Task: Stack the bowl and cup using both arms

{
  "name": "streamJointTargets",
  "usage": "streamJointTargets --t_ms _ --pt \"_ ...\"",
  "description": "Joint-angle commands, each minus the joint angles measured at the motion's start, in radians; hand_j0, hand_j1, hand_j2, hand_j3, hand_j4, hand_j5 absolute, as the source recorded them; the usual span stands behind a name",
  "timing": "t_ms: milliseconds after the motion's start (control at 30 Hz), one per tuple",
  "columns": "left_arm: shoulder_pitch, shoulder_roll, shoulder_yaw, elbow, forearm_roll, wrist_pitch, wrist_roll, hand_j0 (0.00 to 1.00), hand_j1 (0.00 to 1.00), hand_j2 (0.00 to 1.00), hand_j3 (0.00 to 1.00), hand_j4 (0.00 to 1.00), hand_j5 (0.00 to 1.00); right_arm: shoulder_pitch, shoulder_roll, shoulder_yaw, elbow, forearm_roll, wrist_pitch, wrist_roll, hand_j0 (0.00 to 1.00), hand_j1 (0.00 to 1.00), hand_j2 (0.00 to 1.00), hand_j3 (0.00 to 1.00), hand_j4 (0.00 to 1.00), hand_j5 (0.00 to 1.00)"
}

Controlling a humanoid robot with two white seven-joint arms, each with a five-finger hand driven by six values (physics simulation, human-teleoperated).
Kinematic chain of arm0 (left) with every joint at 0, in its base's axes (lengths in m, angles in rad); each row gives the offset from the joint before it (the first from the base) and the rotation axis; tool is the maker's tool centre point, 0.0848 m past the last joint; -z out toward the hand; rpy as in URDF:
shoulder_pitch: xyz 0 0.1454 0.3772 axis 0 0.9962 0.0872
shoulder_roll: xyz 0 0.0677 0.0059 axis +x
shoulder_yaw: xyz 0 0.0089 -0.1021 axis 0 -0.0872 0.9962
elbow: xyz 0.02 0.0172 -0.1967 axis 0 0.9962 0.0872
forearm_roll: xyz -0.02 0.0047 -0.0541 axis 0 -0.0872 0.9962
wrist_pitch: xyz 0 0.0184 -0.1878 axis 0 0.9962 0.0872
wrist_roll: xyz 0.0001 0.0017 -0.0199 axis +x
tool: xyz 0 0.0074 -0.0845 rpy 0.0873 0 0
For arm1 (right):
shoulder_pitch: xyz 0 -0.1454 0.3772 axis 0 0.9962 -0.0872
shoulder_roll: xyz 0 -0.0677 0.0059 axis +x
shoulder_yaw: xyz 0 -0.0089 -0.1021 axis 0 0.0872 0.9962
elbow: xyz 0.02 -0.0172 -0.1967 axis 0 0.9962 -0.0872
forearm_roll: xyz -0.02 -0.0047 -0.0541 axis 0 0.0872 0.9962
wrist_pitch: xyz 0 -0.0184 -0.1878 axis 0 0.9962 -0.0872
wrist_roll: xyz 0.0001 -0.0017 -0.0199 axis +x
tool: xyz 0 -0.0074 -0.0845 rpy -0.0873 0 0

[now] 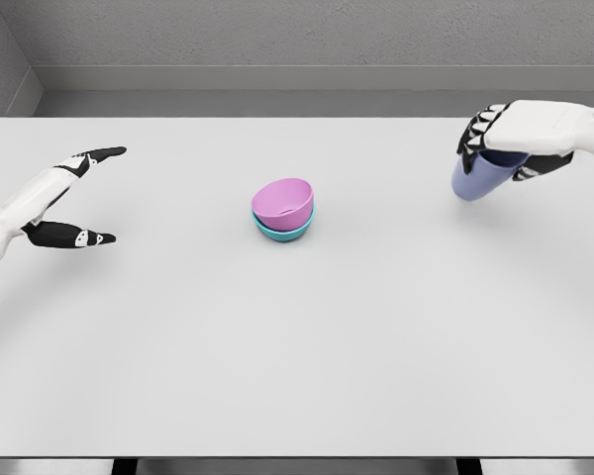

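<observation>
Dark fingers [478, 131] of the right hand [505, 134] are wrapping around the top of a periwinkle-blue cup [478, 178], gripping it at the upper right of the frame; the cup is leaning, its rounded lower end pointing down-left. At the left edge, the left hand [64, 198] is hanging open, its fingers [99, 154] spreading wide and holding nothing. In the middle of the frame a pink bowl [283, 203] is sitting tilted inside a teal bowl [282, 232], nested on the pale grey tabletop [297, 356], well apart from both hands.
</observation>
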Motion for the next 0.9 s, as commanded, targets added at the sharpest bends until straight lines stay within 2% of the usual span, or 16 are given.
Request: streamJointTargets --t_ms 0,133,300,667,867 --pt "0.0 0.001 0.0 0.002 0.007 0.002 0.0 1.0 1.0 1.0 1.0 1.0 1.0 -0.002 0.021 -0.002 -0.002 -0.018 0.003 -0.001 0.54 0.54 0.54 0.54 0.54 0.54" --pt "0.0 0.001 0.0 0.006 0.009 0.002 0.0 1.0 1.0 1.0 1.0 1.0 1.0 -0.04 0.038 0.004 -0.005 -0.018 0.003 -0.001 0.54 0.54 0.54 0.54 0.54 0.54" --pt "-0.002 0.0 0.002 0.022 0.009 0.002 0.0 1.0 1.0 1.0 1.0 1.0 1.0 -0.066 0.047 0.012 -0.06 -0.019 0.003 -0.001 0.54 0.54 0.54 0.54 0.54 0.54" --pt "-0.008 0.0 0.002 0.043 0.009 0.002 0.0 1.0 1.0 1.0 1.0 1.0 1.0 -0.218 0.185 0.159 -0.063 -0.019 0.003 -0.001 0.54 0.54 0.54 0.54 0.54 0.54" --pt "-0.009 -0.002 0.002 0.045 0.009 0.002 0.0 1.0 1.0 1.0 1.0 1.0 1.0 -0.227 0.231 0.173 -0.063 -0.019 0.003 -0.001 0.54 0.54 0.54 0.54 0.54 0.54"
